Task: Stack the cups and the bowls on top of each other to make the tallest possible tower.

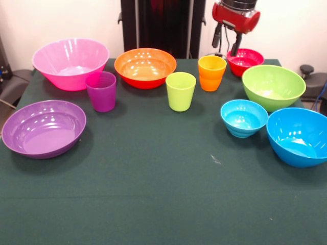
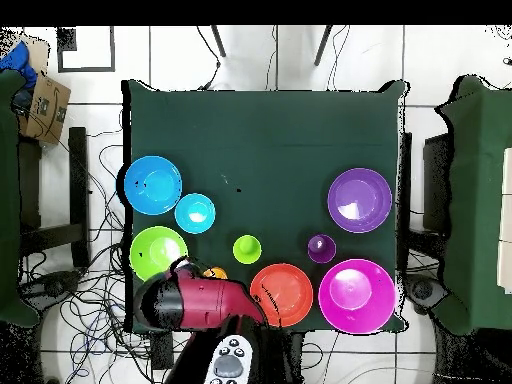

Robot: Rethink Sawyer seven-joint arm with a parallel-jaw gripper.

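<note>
My gripper (image 1: 226,49) hangs open and empty at the table's far side, above the gap between the orange cup (image 1: 212,72) and the small red bowl (image 1: 245,61). The lime green cup (image 1: 181,91) and purple cup (image 1: 101,91) stand upright in the same row. The big pink bowl (image 1: 70,62) and the orange bowl (image 1: 145,66) sit behind them. The shallow purple bowl (image 1: 44,127) is at the left. The lime green bowl (image 1: 273,87), small light blue bowl (image 1: 243,117) and big blue bowl (image 1: 299,135) are at the right. Nothing is stacked. Overhead, my arm (image 2: 195,303) hides the red bowl.
All stand on a dark green table (image 1: 153,194) with wide bare cloth toward the near edge. The black pedestal (image 1: 158,25) rises behind the orange bowl. Overhead, another green table (image 2: 480,200) stands at the right, a cardboard box (image 2: 42,108) at the left, and cables lie on the floor.
</note>
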